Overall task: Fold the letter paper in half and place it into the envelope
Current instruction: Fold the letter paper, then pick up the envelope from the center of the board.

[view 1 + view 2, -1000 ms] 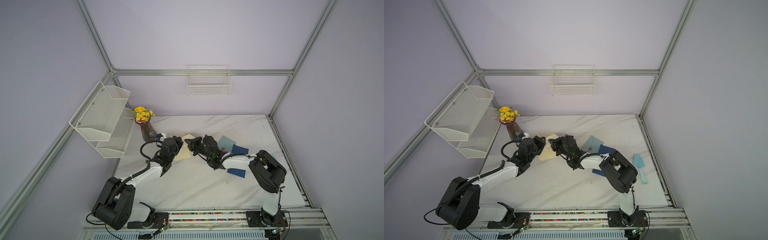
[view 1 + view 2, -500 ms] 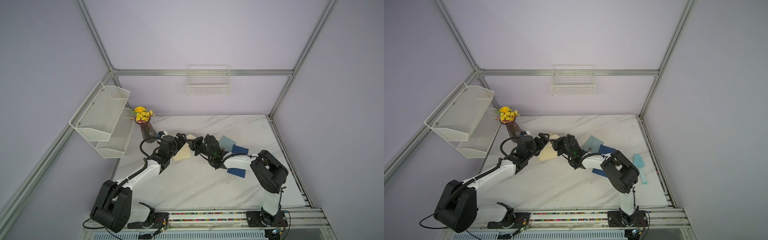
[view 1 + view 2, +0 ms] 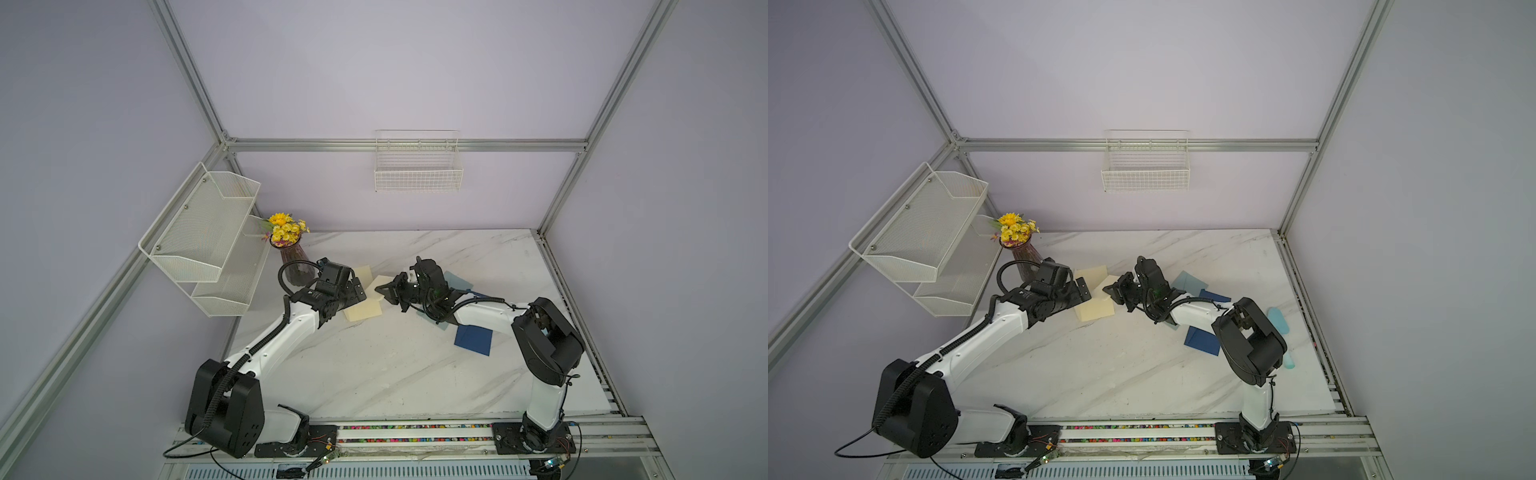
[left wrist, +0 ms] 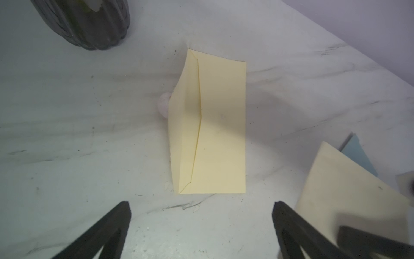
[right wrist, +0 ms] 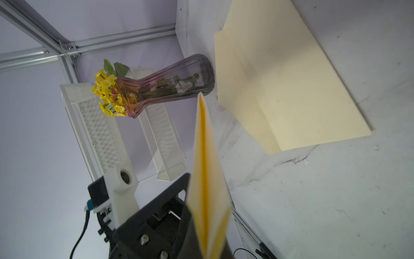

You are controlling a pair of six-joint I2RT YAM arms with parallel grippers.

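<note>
1. Gripper state. The left gripper (image 4: 201, 205) stands wide open and empty above the marble tabletop (image 4: 78, 134). The right gripper (image 3: 384, 291) is clamped on the folded letter paper (image 5: 207, 170) and holds it clear of the table.

2. Target. The cream envelope (image 4: 221, 125) lies flat, directly ahead of the left gripper and centred between its fingers. Its long axis runs straight away from that gripper, toward the back of the table. Treat the left arm as the nearer one. The paper hangs just beside the envelope, on the side away from the flower vase (image 4: 89, 22).

3. Critical relation. The open flap (image 4: 183, 125) lies along the long edge facing the vase, so the mouth probably faces away from the carried paper. Expect to bring the paper across the envelope before insertion.

4. View differences. The left wrist view shows the flap crease. In both top views the left gripper hides the envelope's middle. Only the right wrist view shows the paper edge-on, its 2 leaves slightly apart.
</note>
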